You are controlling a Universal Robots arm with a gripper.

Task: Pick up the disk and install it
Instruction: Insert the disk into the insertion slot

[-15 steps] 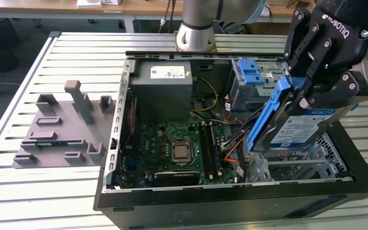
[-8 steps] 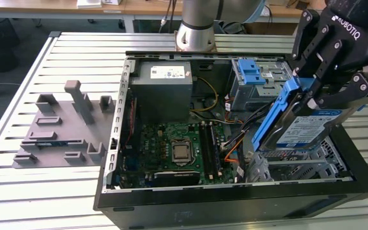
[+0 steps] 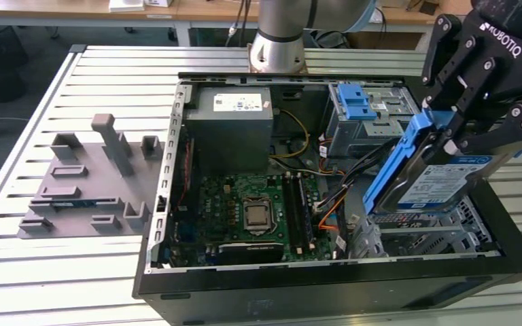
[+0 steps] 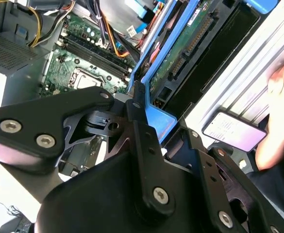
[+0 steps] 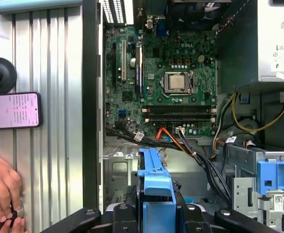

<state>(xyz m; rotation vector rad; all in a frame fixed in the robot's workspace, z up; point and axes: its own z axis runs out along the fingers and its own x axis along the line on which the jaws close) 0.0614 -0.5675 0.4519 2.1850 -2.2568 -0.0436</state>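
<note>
silver disk with blue rails hangs tilted over the open computer case — exterior view's right — pinched by the gripper.

an open computer case sits on the slatted tabletop, motherboard inside, grey power supply at its far end. a grey fixture plate lies on the exterior view's left; a phone lies beside the case.

Slatted metal table (desks perhaps behind)
</note>
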